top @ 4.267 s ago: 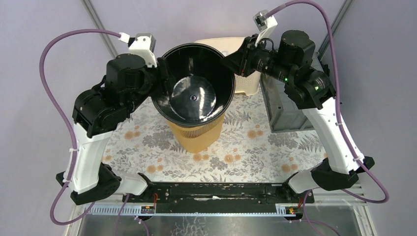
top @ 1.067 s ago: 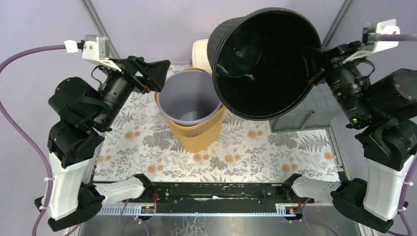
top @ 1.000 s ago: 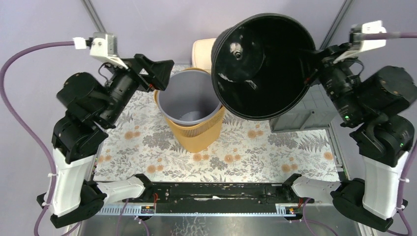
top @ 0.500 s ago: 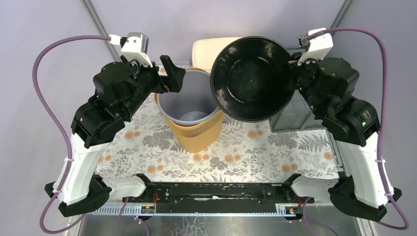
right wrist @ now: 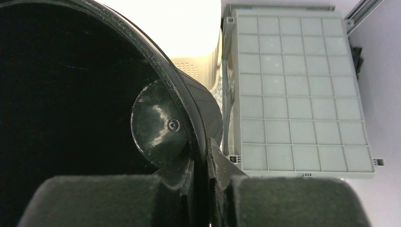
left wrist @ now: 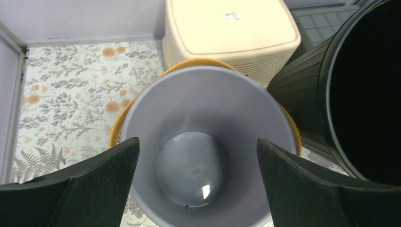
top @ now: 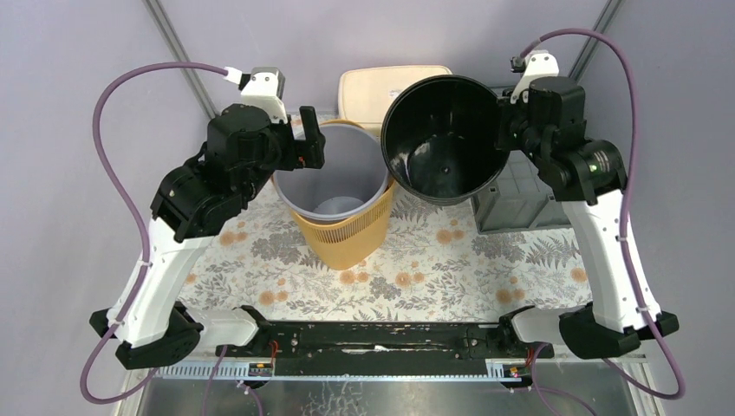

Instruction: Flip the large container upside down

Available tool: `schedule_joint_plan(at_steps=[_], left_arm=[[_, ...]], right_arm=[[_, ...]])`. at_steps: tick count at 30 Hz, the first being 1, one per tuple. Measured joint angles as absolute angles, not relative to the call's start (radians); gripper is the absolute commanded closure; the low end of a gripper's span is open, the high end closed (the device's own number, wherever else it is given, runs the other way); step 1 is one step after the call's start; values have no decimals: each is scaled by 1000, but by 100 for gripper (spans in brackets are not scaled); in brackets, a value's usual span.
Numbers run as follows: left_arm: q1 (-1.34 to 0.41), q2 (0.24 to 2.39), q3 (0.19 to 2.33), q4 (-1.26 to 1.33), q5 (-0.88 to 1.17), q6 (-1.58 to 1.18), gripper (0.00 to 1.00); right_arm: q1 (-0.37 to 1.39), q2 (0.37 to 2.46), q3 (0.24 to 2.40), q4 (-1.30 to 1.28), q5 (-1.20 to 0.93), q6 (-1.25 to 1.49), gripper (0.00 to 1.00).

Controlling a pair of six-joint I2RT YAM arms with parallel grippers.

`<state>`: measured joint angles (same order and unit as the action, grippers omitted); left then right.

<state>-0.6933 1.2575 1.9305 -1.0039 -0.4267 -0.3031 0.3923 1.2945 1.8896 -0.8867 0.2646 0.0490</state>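
top cam overhead; wrist cams close, facing down; all share black container (top: 444, 139).

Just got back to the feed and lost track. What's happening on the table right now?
The right gripper is shut on the rim of the black bucket, holding it beside the grey bin with its mouth facing upward, so it is not yet turned over. The left gripper hangs open above the grey bin, which sits inside the orange basket, and holds nothing.
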Motion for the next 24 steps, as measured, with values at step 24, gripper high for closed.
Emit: schedule_joint_plan(at_steps=[24], left_arm=[[-474,1300,1779,-1059,-354,-266,0]], right_arm=[[234,1448,1797,-908,15,155,91]])
